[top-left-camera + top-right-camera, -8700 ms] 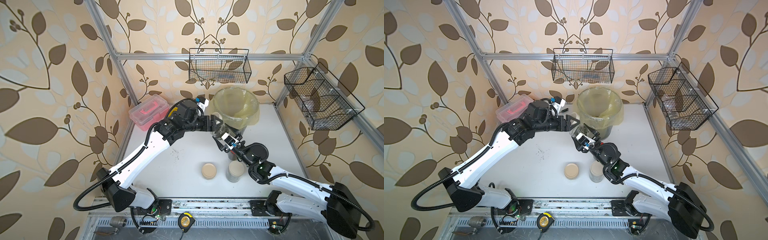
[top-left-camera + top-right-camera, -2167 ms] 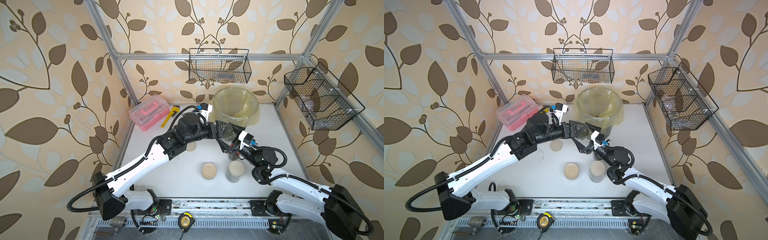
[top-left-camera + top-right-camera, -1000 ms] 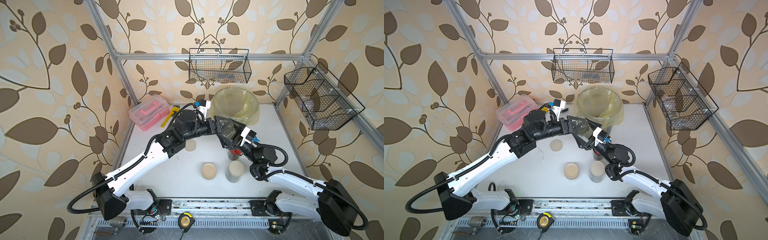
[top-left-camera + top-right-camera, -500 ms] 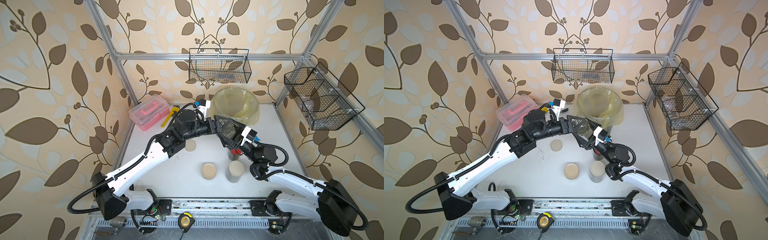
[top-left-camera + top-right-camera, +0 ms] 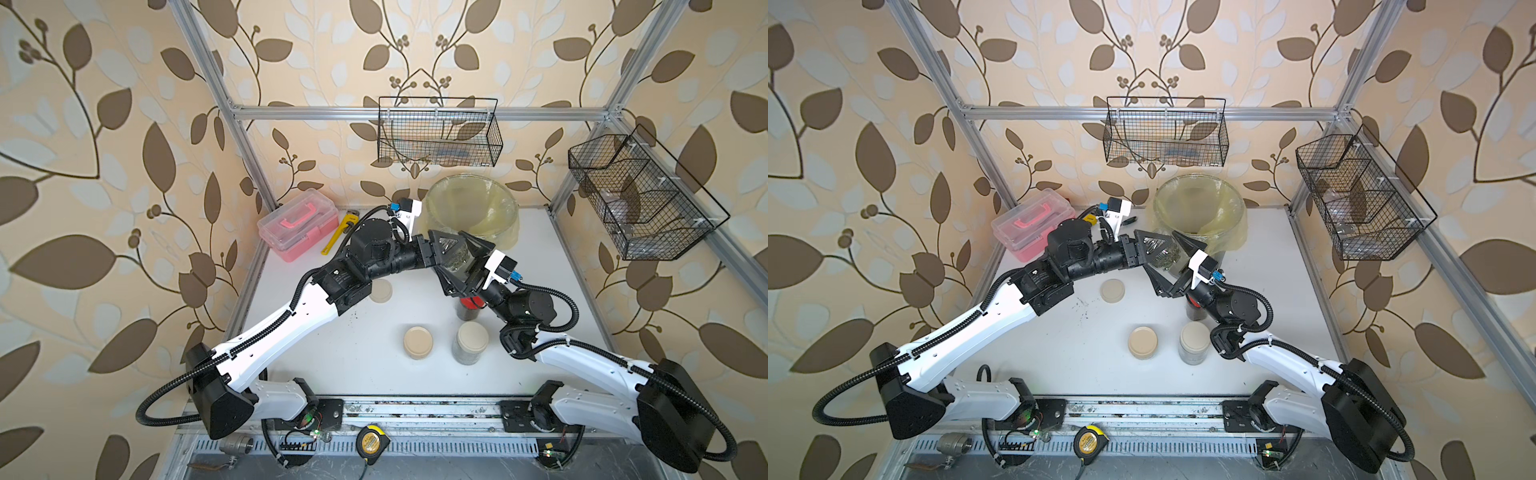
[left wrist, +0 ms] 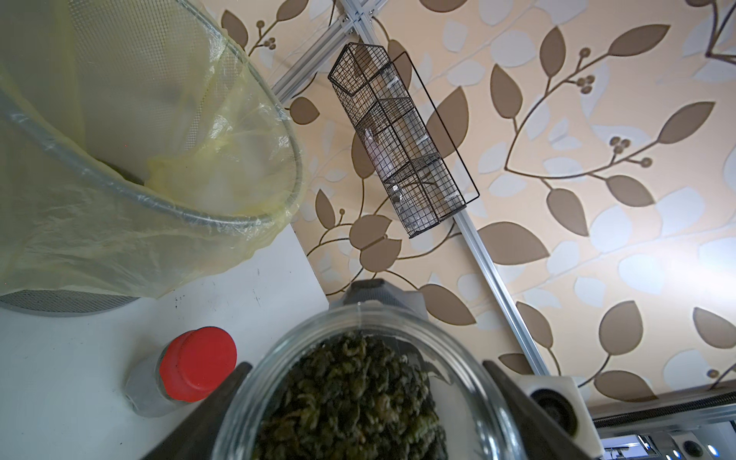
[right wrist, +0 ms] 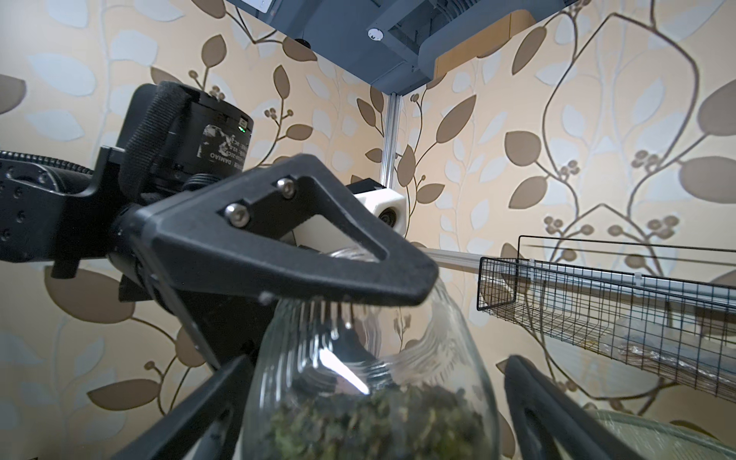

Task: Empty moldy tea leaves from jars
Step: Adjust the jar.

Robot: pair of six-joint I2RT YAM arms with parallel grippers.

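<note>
Left end effector (image 6: 365, 368) grips the jar (image 5: 456, 257); right end effector (image 7: 376, 360) straddles it, released.

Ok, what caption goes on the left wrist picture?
An open jar of moldy tea leaves, held near the lined bin and a red-lidded jar.

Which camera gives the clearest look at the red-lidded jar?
The left wrist view: the red-lidded jar stands in plain sight on the table, lid and glass both visible. In both top views the right arm hides part of it. The right wrist view misses it.
</note>
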